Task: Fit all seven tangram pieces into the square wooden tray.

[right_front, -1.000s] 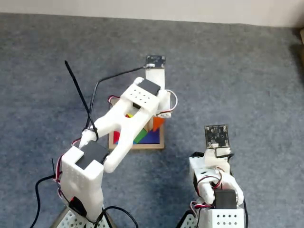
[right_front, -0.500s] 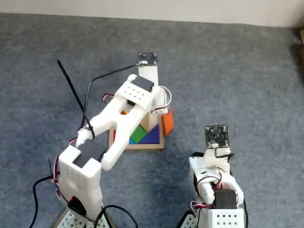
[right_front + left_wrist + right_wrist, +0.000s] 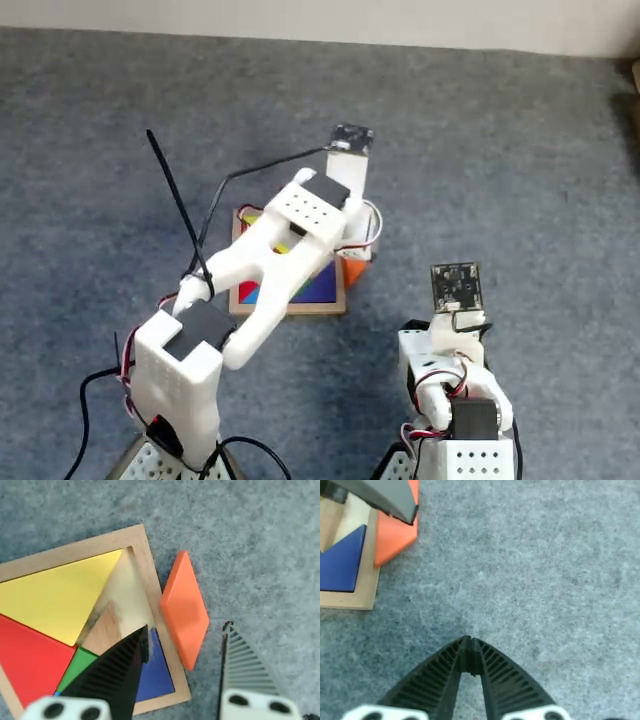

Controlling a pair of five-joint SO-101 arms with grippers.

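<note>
Just outside tray (image 3: pixel 150 575), orange piece (image 3: pixel 184 607) lies between spread left jaws.

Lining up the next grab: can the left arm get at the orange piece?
Probably yes: the open left gripper hangs above the orange piece, which lies uncovered on the carpet beside the tray.

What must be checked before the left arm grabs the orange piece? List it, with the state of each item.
1. left gripper open: ok.
2. It straddles the orange piece: ok.
3. orange piece inside the tray: not ok, it is outside the rim.
4. bare gap free in the tray: ok.
5. orange piece lying flat: cannot tell.
6. right gripper shut, away from the tray: ok.
</note>
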